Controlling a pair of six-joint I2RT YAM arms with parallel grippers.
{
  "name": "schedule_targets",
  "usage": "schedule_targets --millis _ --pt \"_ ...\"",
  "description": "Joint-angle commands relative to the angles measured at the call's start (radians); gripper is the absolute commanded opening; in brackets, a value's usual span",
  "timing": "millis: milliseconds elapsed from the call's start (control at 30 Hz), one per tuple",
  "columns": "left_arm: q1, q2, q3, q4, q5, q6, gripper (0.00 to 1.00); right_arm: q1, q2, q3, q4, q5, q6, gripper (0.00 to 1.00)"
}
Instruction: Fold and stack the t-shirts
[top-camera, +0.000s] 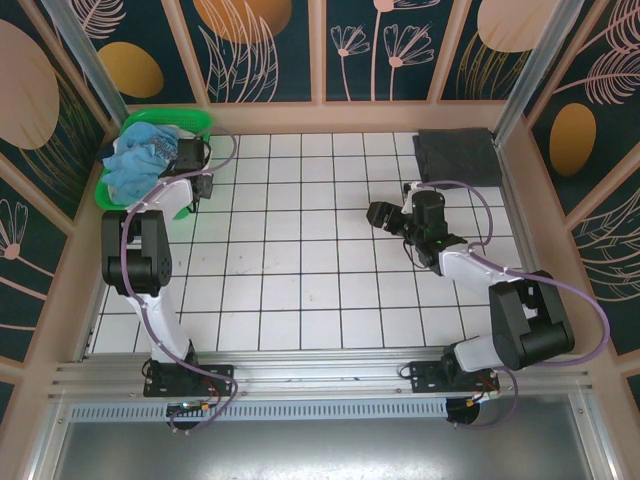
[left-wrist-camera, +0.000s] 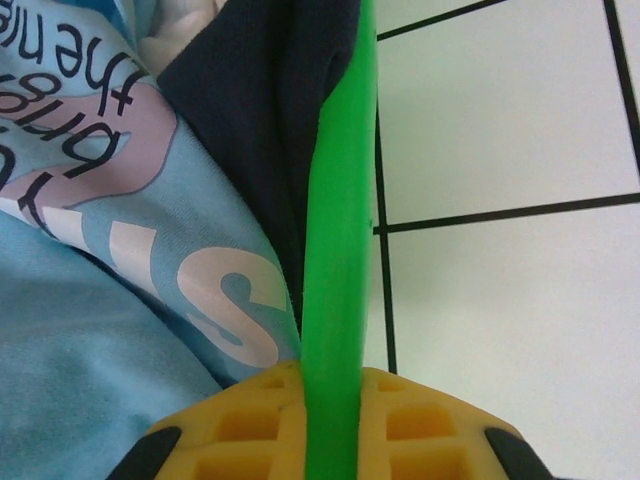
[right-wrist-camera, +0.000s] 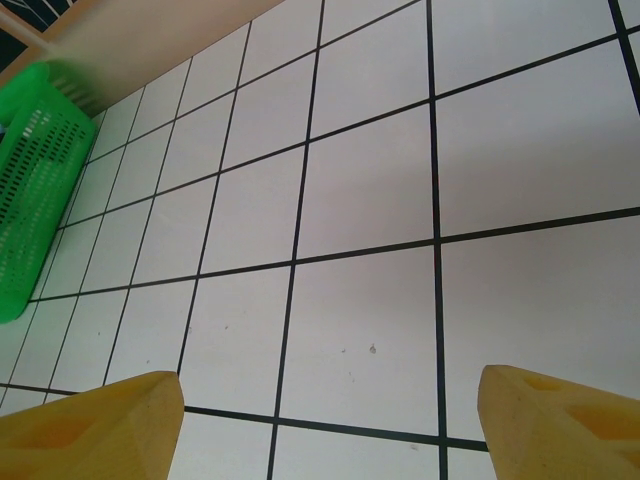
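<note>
Several t-shirts lie crumpled in the green basket (top-camera: 200, 122) at the far left, with a light blue t-shirt (top-camera: 140, 160) on top. In the left wrist view its printed letters (left-wrist-camera: 100, 330) lie next to a navy t-shirt (left-wrist-camera: 260, 110), and a bit of white cloth (left-wrist-camera: 175, 30) shows at the top. My left gripper (left-wrist-camera: 332, 420) is shut on the basket's green rim (left-wrist-camera: 340, 250), one yellow pad on each side. A folded dark grey t-shirt (top-camera: 457, 155) lies at the far right corner. My right gripper (top-camera: 378, 215) hangs open over bare tiles, holding nothing.
The white tiled table (top-camera: 300, 260) is walled by raised wooden edges. In the right wrist view the basket's mesh wall (right-wrist-camera: 35, 190) stands at the far left, beyond open tiles (right-wrist-camera: 360, 200). Both arm bases sit at the near edge.
</note>
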Motion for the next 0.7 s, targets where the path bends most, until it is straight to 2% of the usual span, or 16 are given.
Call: schedule_targets --millis 0,67,100,167,233,300,367,467,600,667 --pt "0.034 0.047 0.033 -0.055 -0.06 -0.049 0.31 -0.006 -0.012 0.037 -0.008 0.028 0.007 0.77" --pt "0.034 0.032 0.053 -0.086 -0.025 -0.079 0.36 -0.004 -0.013 0.043 -0.019 0.036 0.005 0.77" --pt "0.034 0.019 0.058 -0.092 -0.014 -0.096 0.41 -0.005 -0.017 0.045 -0.024 0.04 0.005 0.77" --pt "0.034 -0.014 0.087 -0.121 0.018 -0.151 0.66 -0.002 -0.027 0.047 -0.033 0.051 0.002 0.76" --pt "0.035 -0.041 0.114 -0.136 0.029 -0.26 0.82 0.002 -0.039 0.045 -0.034 0.062 0.002 0.76" --pt "0.034 -0.061 0.132 -0.135 0.106 -0.333 0.85 0.006 -0.051 0.039 -0.033 0.072 0.005 0.76" --pt "0.035 -0.084 0.13 -0.102 0.105 -0.389 0.88 0.014 -0.06 0.033 -0.03 0.075 0.005 0.76" --pt "0.035 -0.086 0.152 -0.086 0.0 -0.435 0.98 0.029 -0.07 0.024 -0.03 0.078 -0.001 0.76" --pt "0.046 -0.011 0.241 -0.147 -0.134 -0.474 0.98 0.034 -0.079 0.012 -0.024 0.077 -0.005 0.76" --pt "0.066 0.062 0.315 -0.214 -0.134 -0.51 0.98 0.033 -0.084 0.009 -0.024 0.071 -0.01 0.76"
